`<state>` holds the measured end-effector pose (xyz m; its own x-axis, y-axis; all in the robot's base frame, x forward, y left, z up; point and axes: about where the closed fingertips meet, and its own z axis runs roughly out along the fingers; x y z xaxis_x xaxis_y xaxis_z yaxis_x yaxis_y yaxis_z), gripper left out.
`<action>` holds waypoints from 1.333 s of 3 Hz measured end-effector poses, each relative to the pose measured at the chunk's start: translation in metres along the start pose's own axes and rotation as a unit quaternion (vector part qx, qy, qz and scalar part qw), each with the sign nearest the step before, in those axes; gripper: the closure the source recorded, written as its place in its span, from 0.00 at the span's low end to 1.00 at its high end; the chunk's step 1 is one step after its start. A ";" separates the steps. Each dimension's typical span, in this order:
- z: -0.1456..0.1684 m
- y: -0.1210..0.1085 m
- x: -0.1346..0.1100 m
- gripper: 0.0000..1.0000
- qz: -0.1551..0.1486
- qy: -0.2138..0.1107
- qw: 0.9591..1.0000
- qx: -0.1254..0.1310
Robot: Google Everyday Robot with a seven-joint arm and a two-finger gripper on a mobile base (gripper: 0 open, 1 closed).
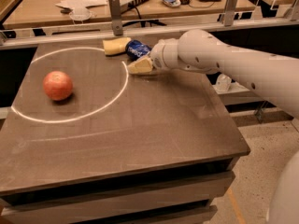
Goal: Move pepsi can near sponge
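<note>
The blue pepsi can (138, 49) lies on its side at the back of the brown table (140, 125), just outside the white chalk circle. Its left end touches the pale yellow sponge (116, 45), which lies to its left. My gripper (140, 65), at the end of the white arm (224, 62) that reaches in from the right, sits right at the near side of the can, low over the table. Part of the can is hidden behind the gripper.
A red-orange apple (58, 85) sits inside the chalk circle (74, 118) at the left. A metal rail with posts (114, 13) runs along the table's far edge. A cluttered desk stands behind it. The table's right edge drops to the floor.
</note>
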<state>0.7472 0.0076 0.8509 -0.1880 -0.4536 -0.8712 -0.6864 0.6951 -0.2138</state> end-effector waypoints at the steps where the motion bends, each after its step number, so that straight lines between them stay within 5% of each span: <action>1: -0.001 0.004 -0.003 0.00 0.001 -0.005 1.000 -0.003; 2: -0.037 -0.005 -0.005 0.00 0.014 -0.013 0.999 0.037; 3: -0.107 -0.015 -0.013 0.00 0.053 -0.046 0.991 0.111; 4: -0.176 -0.031 0.000 0.00 0.097 -0.075 0.975 0.184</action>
<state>0.6445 -0.1119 0.9357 -0.1647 -0.2256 -0.9602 -0.3444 0.9254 -0.1584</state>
